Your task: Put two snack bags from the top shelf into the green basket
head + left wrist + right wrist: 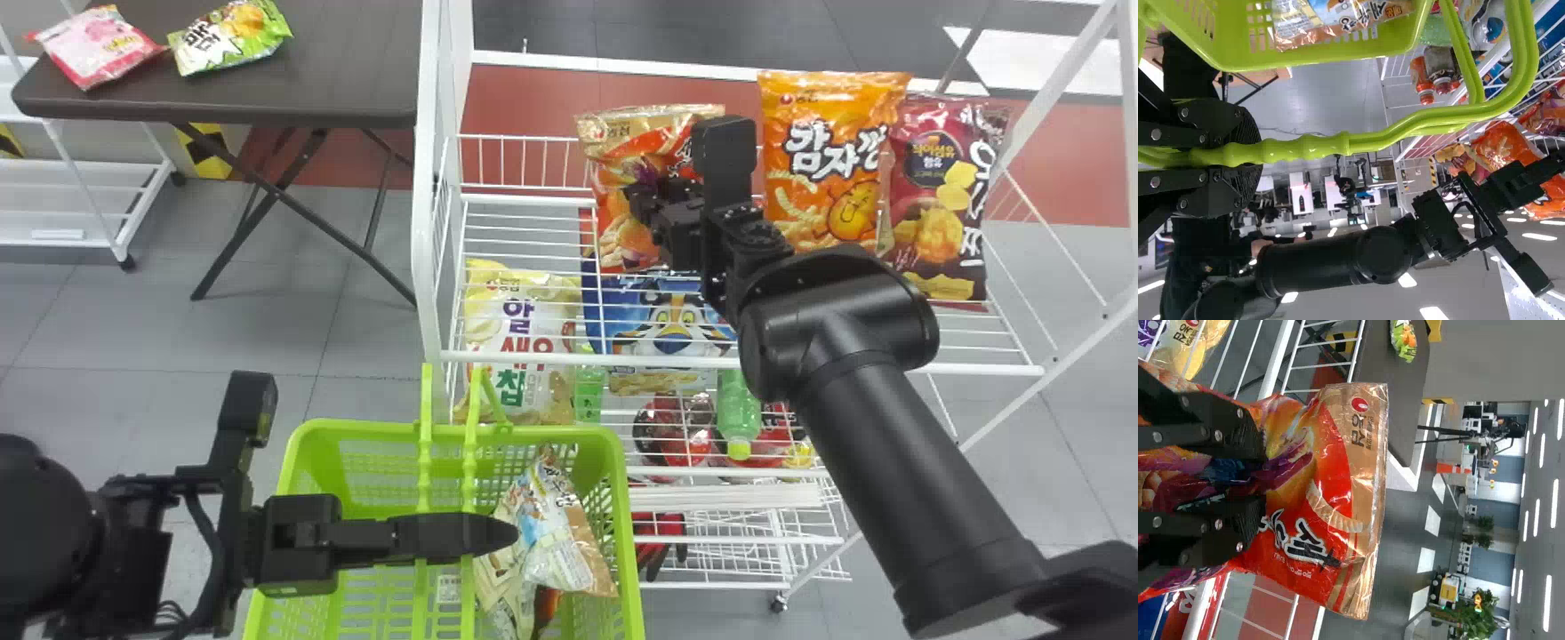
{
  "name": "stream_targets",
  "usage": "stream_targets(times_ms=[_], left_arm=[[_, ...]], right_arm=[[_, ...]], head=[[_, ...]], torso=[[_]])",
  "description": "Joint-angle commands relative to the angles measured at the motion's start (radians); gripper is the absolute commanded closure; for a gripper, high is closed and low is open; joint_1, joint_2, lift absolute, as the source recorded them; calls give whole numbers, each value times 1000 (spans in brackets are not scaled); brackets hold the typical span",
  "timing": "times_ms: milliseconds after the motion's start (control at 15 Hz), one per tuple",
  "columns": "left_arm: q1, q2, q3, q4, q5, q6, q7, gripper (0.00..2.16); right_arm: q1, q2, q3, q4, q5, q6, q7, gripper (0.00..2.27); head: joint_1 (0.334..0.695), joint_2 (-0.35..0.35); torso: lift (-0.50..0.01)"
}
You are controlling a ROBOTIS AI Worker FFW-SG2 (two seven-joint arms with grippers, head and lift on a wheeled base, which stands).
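Right tool [644, 201] pinches a red snack bag [625, 238] over the top shelf [533, 358]. Left tool [500, 537] grips the green basket [356, 428] by its handle [470, 462].

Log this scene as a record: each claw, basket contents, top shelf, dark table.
left claw: closed on handle of green basket
right claw: pinching red snack bag at top shelf
basket contents: at least one snack bag
top shelf, farther right: orange bag, maroon bag
dark table: pink bag, green bag
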Motion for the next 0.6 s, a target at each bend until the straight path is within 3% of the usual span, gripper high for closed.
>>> stream_targets(times_ms=[0,533], left_arm=[[1,1,0,-2,1,1,0,2145],[5,3,4,-2,1,1,2,2145]], right_arm=[[38,-4,-16,-57,6,10,-4,2246],[350,-28,-97,-661,66,283,-24,2246]], head=[[695,-88],[695,-121]], torso=[[-1],[-1]])
